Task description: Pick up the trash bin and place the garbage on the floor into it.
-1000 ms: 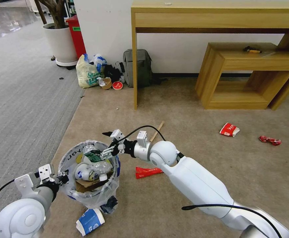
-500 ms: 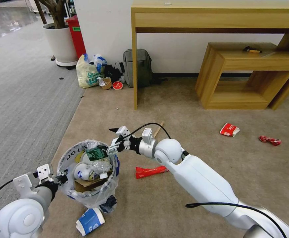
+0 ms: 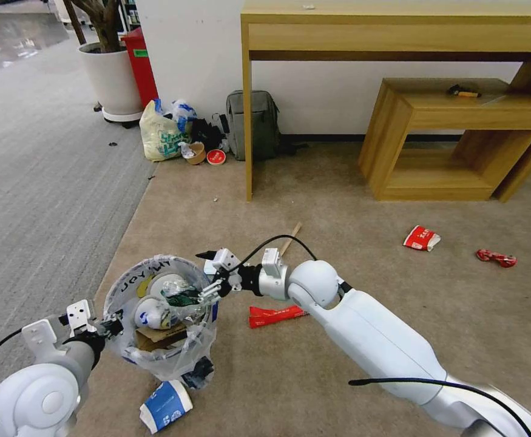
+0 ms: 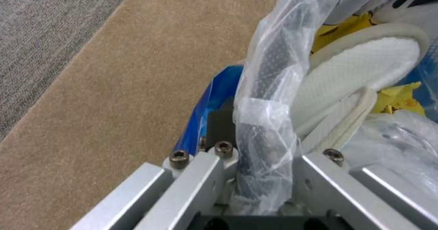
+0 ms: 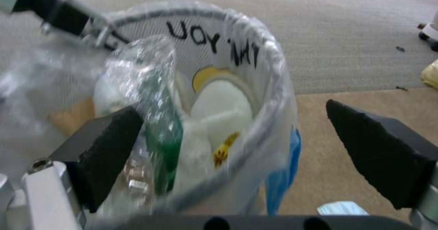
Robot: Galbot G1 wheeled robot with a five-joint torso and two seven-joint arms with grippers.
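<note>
1. The bin point(image 3: 159, 318) sat at lower left of the head view, on the beige floor point(image 3: 338, 206), lined with a clear bag printed with black letters.
2. The left gripper point(image 3: 114, 325) was clamped on the bin's rim at the rim's lower-left edge; in the left wrist view the bag-wrapped rim point(image 4: 265, 120) ran between its metal fingers.
3. The right gripper point(image 3: 212, 273) was at the bin's upper-right rim with its jaws spread wide. In the right wrist view one black pad point(image 5: 107, 151) was inside the bin and the other point(image 5: 388, 154) outside it, the rim passing between them.
4. A green-label bottle point(image 3: 183, 296) lay inside the bin just beside the inner pad; whether they touched could not be told.
5. Also in the bin: a white slipper point(image 4: 360, 69), a cardboard piece point(image 3: 162, 335) and a white crumpled item point(image 3: 150, 312).
6. Litter on the floor:
   - a blue-white cup point(image 3: 165, 405) on its side, just below the bin;
   - a red wrapper point(image 3: 274, 315) right of the bin, under the right arm;
   - a stick point(image 3: 289, 238) above the right gripper;
   - a red-white carton point(image 3: 422, 238) and a second red wrapper point(image 3: 496, 258), well apart at centre right.
</note>
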